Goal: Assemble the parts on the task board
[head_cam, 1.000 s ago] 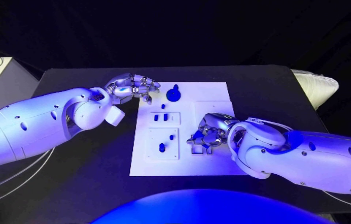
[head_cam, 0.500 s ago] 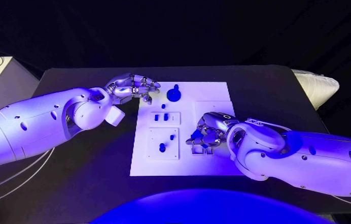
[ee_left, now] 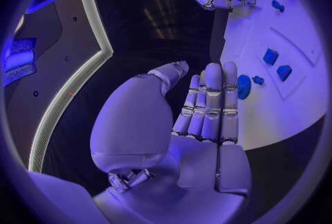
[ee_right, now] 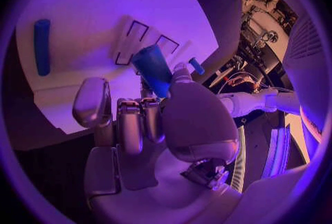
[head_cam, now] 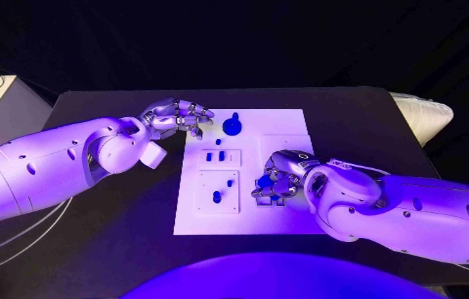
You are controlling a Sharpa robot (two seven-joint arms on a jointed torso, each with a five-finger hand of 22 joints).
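Note:
The white task board [head_cam: 293, 126] lies mid-table. My right hand [head_cam: 278, 180] hovers over its near right part, pinching a blue part [ee_right: 154, 69] between thumb and fingers, above dark-outlined slots [ee_right: 138, 41]. My left hand [head_cam: 179, 117] sits at the board's far left corner, fingers [ee_left: 211, 102] straight and together, thumb apart, holding nothing. A round blue part [head_cam: 232, 125] stands just right of that hand. Two small blue parts [head_cam: 213, 156] sit in a raised plate, and two more [head_cam: 223, 189] lie on the plate nearer me. A blue cylinder [ee_right: 42, 46] lies on the board.
A white ribbed object [head_cam: 422, 117] sits at the table's right edge and a pale box [head_cam: 6, 89] beyond its left edge. Cables [head_cam: 29, 228] hang under my left arm. Bare black table [head_cam: 117, 238] surrounds the board.
My right hand has shifted slightly over the board's near right part, still holding the blue part. The left hand has not moved.

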